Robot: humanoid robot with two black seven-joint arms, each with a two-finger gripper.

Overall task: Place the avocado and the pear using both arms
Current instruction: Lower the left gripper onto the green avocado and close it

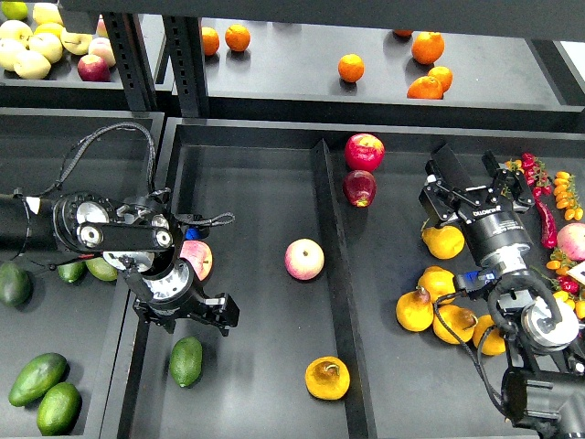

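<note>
- The avocado point(186, 361) lies near the front of the left compartment of the middle tray point(247, 151), and the pear point(327, 378) sits further right in the same compartment, close to the central divider point(336, 274), its dark sunken stem end turned up. Both look still to be placed, so the risk I judge from here is disturbing them.
- The left claw point(194, 315) hovers just above and behind the avocado, apparently empty; its fingers are seen dark and end-on, so I cannot tell how far apart they stand. If the arm swings in low, it could clip the avocado and roll it along the tray floor.
- A pink-yellow apple point(196, 257) sits right against the left wrist, partly hidden by it. A sideways pull-out could nudge it, as I read it.
- Another apple point(304, 259) rests mid-compartment, well apart from both claws; little danger there.
- The right claw point(482, 179) is over the right compartment, fingers spread fairly wide, gripping nothing and seemingly touching nothing. Several yellow pears point(439, 306) crowd beside its forearm; a careless retreat, or its dangling cable point(462, 334), could drag one out of place.
- Two red apples point(363, 169) lie beyond, left of that claw, and the oranges point(402, 59) on the far shelf are out of harm's way.
</note>
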